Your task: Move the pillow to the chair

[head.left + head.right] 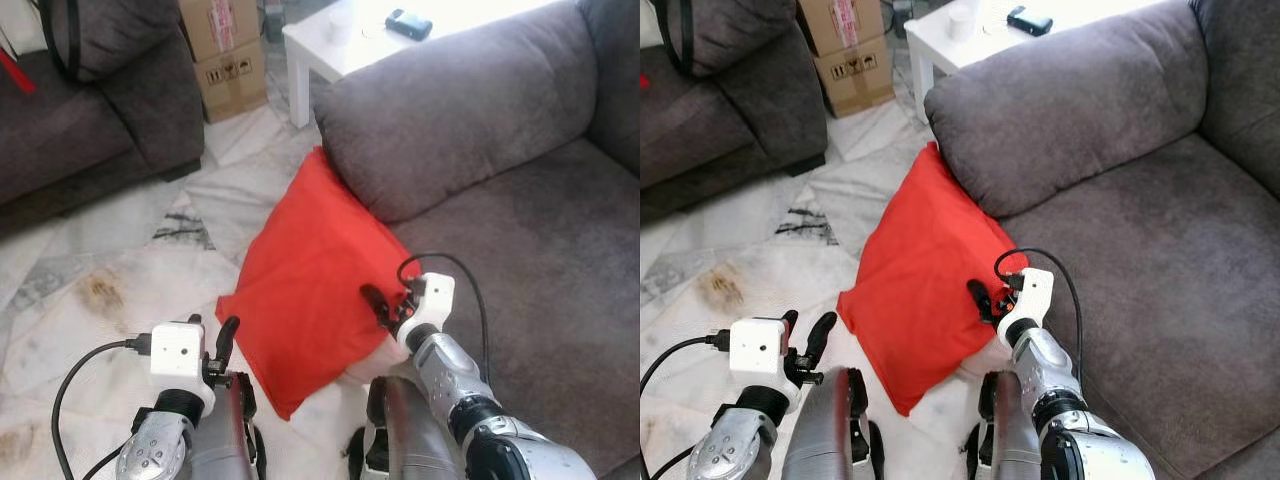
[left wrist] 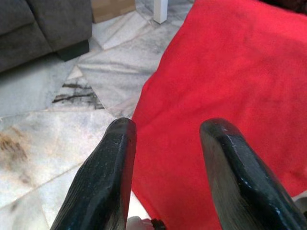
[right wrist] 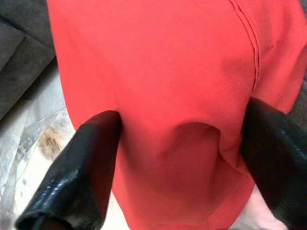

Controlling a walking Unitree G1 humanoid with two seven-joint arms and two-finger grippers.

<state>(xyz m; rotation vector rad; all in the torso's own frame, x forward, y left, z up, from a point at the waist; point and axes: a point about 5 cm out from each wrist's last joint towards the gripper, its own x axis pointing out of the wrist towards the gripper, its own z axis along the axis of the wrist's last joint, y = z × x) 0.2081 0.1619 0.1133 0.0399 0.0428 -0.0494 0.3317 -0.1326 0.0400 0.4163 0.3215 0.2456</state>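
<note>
Plain red pillow leans on grey sofa; right claw spread, seemingly pressing it; left claw open

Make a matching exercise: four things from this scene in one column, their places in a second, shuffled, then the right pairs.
Things:
1. red pillow
2. cardboard box
3. dark phone-like object
4. right gripper

Places:
A. on the white table
B. on the floor between the table and the other sofa
C. leaning against the grey sofa's arm
D. at the pillow's right edge

Pairs: 1-C, 2-B, 3-A, 4-D
</note>
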